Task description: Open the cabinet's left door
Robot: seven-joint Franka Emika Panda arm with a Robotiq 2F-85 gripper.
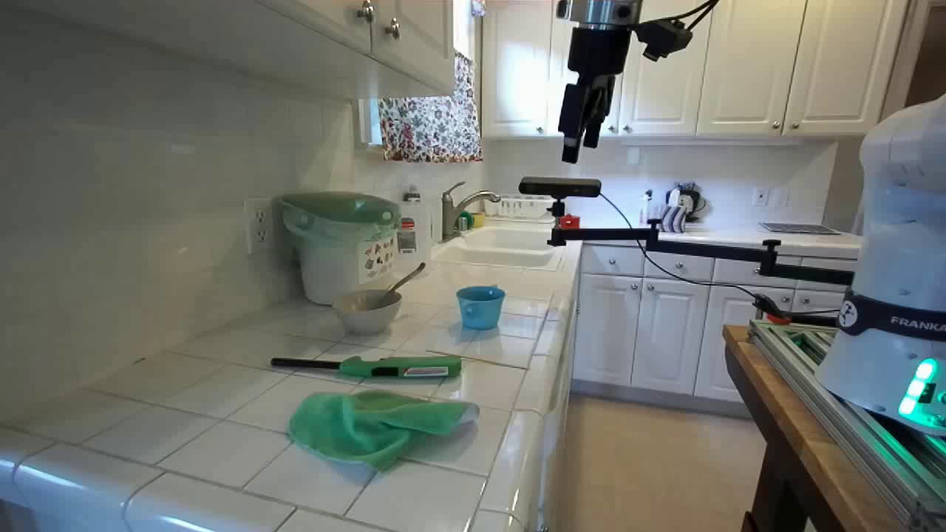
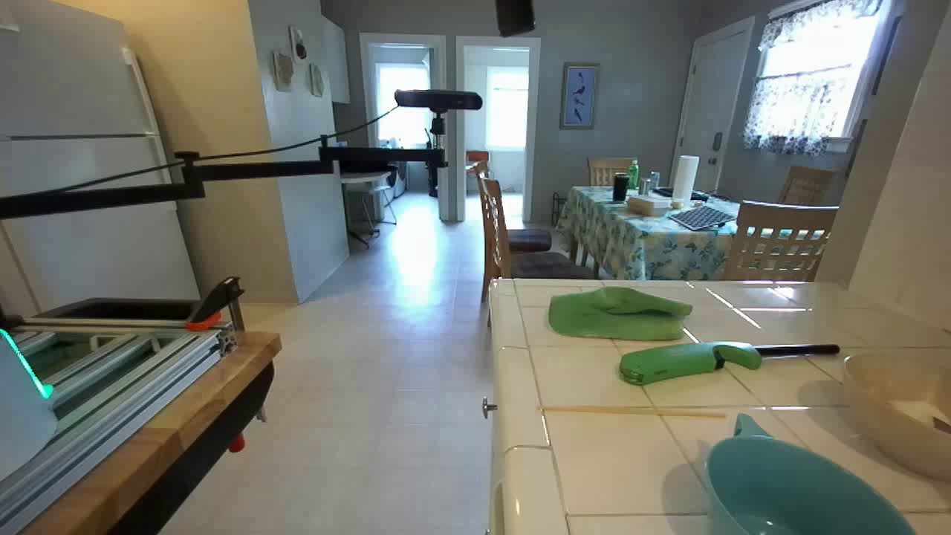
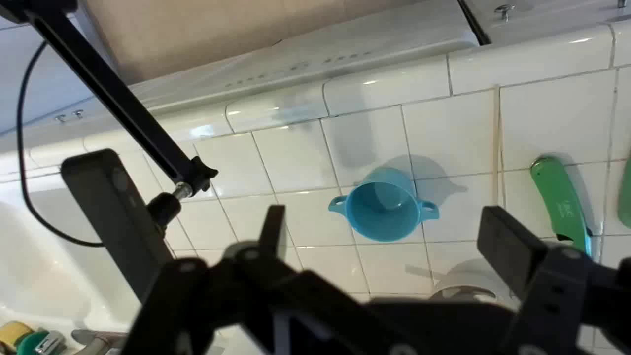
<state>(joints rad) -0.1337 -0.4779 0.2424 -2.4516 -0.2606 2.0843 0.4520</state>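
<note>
1. My job is to swing out the left door (image 1: 329, 12) of the cabinet (image 1: 347, 65). The cabinet is high on the wall (image 1: 148, 185) over the counter (image 1: 244, 443), and only its bottom part shows, in an exterior view.
2. The left door has one small round knob (image 1: 365, 10) near its low edge. The right door (image 1: 423, 52) is just beside it, with its own knob. Both doors look closed to me.
3. My claw (image 1: 581, 150) hangs with its tips down, well apart from the cabinet. In the wrist view its fingers (image 3: 512, 246) stand wide apart and hold nothing. The blue cup (image 3: 382, 212) I see in the gap is down on the counter.
4. So I think I am on the very first step: getting to the knob. No grab or pull yet.
5. Next, I think, I must lift the claw, turn it to face the doors, and put one finger on each side of the left door's knob. Then I can squeeze and pull gently, letting the claw follow the door as it swings.
6. The two knobs are close together, so I need to be sure I pick the correct one. The black camera (image 1: 559, 187) looks near the claw, so I should not bump it.
</note>
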